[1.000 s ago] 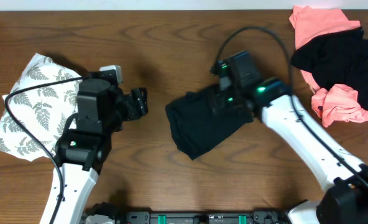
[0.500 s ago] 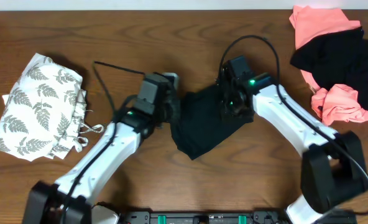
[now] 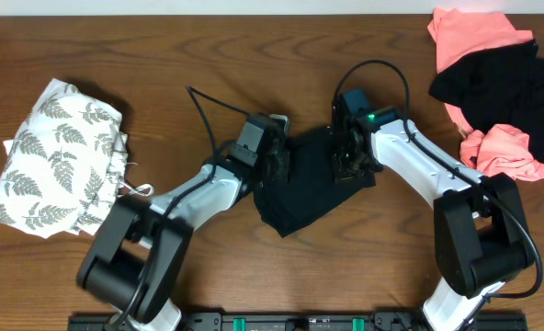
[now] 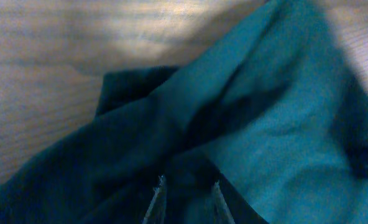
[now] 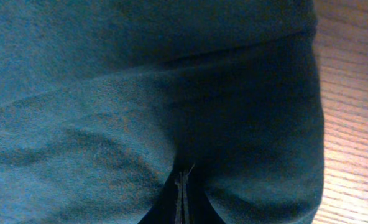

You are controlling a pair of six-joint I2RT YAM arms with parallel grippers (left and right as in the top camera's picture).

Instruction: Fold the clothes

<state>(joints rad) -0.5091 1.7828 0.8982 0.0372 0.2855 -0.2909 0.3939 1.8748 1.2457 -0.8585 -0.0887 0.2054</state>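
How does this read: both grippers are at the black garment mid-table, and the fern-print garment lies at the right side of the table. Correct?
Not quite. The overhead view shows the fern-print garment at the left side of the table. The left gripper and right gripper are both at the black garment mid-table.

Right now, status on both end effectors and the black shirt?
Left end effector mostly shut on the black shirt, left edge. Right end effector shut on its right side. Shirt crumpled between them, not folded. Fern-print cloth and pink pile well clear.
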